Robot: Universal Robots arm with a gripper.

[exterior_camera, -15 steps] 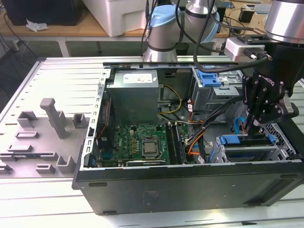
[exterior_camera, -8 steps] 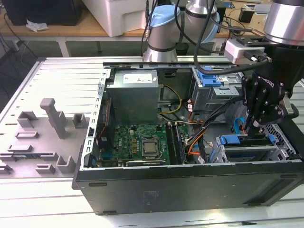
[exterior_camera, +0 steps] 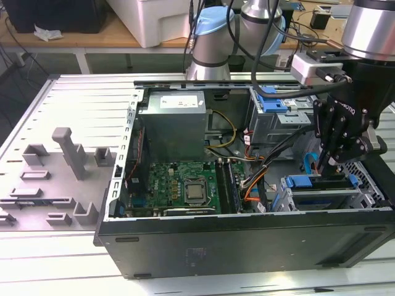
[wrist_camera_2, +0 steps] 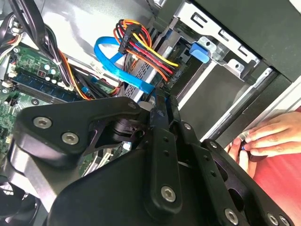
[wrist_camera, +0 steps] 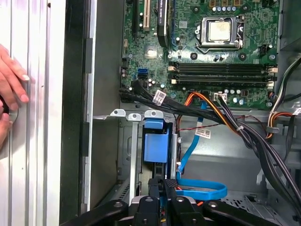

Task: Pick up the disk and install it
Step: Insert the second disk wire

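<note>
One tool (exterior_camera: pixel 331 161) hangs inside the open computer case (exterior_camera: pixel 247 240), its fingers drawn nearly together above the one disk (wrist_camera: pixel 156 147), which sits in the drive cage (exterior_camera: pixel 296 196). One person's hand (wrist_camera_2: pixel 268 139) rests outside the case wall.

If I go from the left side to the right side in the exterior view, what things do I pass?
Grey blocks on the table → grey power-supply box → green circuit board → blue-topped drive cage, with the robot's hand just above it.
</note>
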